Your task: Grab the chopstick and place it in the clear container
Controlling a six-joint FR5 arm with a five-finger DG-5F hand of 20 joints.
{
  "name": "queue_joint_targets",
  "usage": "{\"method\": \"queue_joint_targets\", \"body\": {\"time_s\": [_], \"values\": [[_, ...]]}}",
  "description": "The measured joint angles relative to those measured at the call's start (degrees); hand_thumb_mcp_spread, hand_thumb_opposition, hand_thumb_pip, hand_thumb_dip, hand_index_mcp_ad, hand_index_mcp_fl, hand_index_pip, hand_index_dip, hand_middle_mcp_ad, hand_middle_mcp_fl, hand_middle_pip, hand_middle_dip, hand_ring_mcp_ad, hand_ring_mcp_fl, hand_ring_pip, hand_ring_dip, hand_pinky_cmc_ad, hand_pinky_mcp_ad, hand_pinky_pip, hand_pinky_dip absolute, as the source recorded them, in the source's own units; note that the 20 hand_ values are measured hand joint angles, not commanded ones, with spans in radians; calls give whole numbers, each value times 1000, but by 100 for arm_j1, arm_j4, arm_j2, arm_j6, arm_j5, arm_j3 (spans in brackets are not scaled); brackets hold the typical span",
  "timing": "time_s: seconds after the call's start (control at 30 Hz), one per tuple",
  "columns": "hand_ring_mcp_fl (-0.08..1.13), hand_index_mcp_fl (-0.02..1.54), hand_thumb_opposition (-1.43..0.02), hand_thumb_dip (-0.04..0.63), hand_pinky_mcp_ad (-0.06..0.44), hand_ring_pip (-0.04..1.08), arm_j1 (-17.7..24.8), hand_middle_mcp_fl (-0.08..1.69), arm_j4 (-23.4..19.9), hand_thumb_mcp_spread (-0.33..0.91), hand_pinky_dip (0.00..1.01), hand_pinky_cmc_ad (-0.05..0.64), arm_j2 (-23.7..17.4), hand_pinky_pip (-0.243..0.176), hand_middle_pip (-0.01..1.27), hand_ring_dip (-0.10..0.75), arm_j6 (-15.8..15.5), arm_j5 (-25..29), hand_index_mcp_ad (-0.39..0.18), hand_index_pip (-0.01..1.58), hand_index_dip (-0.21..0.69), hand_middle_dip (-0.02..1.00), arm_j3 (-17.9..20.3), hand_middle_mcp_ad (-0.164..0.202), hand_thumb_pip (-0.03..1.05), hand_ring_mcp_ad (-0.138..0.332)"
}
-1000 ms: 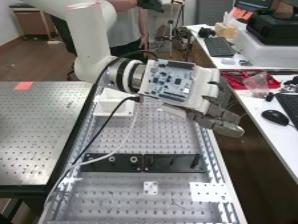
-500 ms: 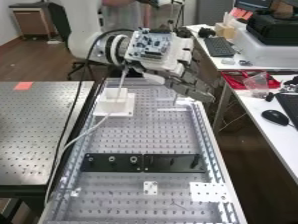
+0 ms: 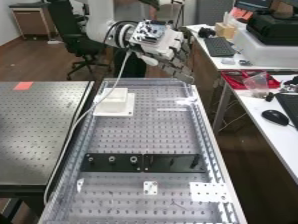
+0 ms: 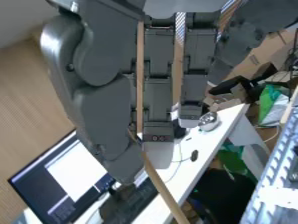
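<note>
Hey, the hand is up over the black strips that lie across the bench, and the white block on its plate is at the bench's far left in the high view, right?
Not quite: in the high view, the hand is up at the bench's far end, not over the black strips. The white block is on its plate at the far left.

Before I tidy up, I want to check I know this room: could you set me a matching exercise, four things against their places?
1. mouse
2. orange patch
3. white block
4. black plates

A. across the perforated bench
B. on the neighbouring metal table
C. near the bench's far end
D. on the white desk

Pairs: 1-D, 2-B, 3-C, 4-A
</note>
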State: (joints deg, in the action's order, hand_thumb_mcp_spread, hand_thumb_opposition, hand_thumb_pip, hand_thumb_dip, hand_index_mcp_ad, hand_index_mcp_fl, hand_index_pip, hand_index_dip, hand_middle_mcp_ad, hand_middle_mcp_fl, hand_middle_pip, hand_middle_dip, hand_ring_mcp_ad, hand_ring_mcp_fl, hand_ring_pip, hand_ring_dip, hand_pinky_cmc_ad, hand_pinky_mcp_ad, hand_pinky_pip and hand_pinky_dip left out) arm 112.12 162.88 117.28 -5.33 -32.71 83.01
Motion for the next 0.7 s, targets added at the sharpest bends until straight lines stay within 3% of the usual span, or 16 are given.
{"method": "queue_joint_targets", "body": {"time_s": [0.47, 0.57, 0.7], "values": [[803, 1145, -1096, 250, 187, 14, 528, 1239, 1856, 628, 180, 541, 903, 82, 515, 393, 289, 720, -131, 695, 96, 571, -1258, -23, 508, 87], [850, 1152, -1096, 250, 183, 19, 551, 1237, 2166, 628, 180, 541, 1024, 82, 518, 389, 291, 786, -124, 695, 96, 571, -1412, -12, 508, 82], [817, 1157, -1096, 250, 185, 16, 559, 1237, 2619, 628, 180, 545, 1185, 82, 518, 393, 450, 869, -124, 684, 96, 574, -1616, -10, 508, 82]]}}
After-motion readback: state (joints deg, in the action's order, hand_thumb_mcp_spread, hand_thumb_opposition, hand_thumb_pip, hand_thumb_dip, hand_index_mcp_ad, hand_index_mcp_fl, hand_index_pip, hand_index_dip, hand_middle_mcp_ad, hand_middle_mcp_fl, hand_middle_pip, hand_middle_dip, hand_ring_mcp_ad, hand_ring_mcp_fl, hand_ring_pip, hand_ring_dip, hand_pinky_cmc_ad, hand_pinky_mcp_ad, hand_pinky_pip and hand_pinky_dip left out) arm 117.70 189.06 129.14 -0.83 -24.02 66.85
